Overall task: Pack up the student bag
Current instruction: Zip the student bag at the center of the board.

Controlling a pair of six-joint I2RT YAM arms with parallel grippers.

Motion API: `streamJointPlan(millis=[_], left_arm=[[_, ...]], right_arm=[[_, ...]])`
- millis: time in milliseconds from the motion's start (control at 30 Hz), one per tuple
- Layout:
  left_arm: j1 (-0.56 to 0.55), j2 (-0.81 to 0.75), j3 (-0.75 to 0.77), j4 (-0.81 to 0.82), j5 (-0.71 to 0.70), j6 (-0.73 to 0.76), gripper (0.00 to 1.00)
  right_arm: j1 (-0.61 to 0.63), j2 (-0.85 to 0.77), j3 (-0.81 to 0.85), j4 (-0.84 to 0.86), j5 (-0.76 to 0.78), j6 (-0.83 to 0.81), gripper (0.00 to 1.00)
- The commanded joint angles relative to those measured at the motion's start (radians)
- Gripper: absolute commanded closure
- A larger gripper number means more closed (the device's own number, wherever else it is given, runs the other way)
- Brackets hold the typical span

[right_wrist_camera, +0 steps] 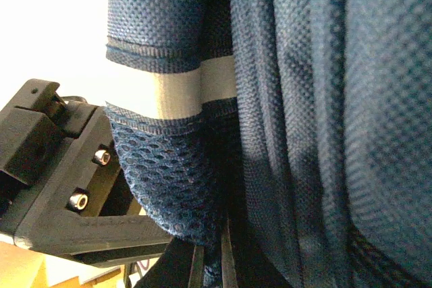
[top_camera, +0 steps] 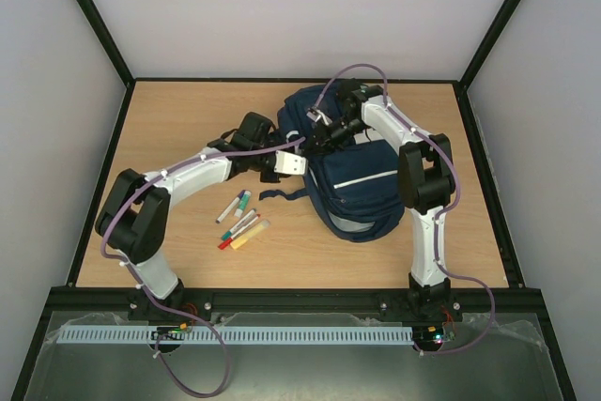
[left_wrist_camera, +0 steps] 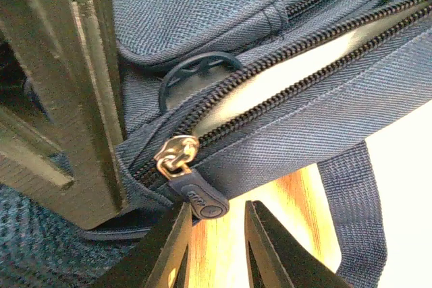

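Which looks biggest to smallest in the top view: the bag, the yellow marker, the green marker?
1. The student bag, by far the largest.
2. The yellow marker and the green marker: both tiny and much alike, too close to rank.

The blue student bag [left_wrist_camera: 270,5] has its zip partly open. A gold zip slider [left_wrist_camera: 177,153] holds a dark pull tab [left_wrist_camera: 202,199], just above the left pincer [left_wrist_camera: 217,220], fingers apart, over the wooden surface [left_wrist_camera: 297,214]
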Motion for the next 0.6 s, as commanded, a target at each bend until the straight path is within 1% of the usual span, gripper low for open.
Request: streamJointPlan(millis=[0, 67, 300, 400, 567], left_arm=[[-0.011, -0.023, -0.024, 0.069, 0.002, 0.023, 0.73], [-0.011, -0.014, -0.024, 0.103, -0.006, -0.002, 0.71], [-0.016, 0.024, 0.014, 0.149, -0.015, -0.092, 0.69], [-0.022, 0.04, 0.04, 0.148, -0.01, -0.144, 0.75], [-0.024, 0.049, 0.07, 0.13, -0.018, -0.229, 0.89]], right_arm=[[0.002, -0.059, -0.005, -0.048, -0.113, 0.02, 0.99], [0.002, -0.061, -0.004, -0.048, -0.113, 0.02, 0.99], [0.003, -0.07, -0.011, -0.05, -0.11, 0.019, 0.99], [0.002, -0.071, -0.01, -0.047, -0.11, 0.022, 0.99], [0.002, -0.077, -0.009, -0.039, -0.074, 0.027, 0.99]])
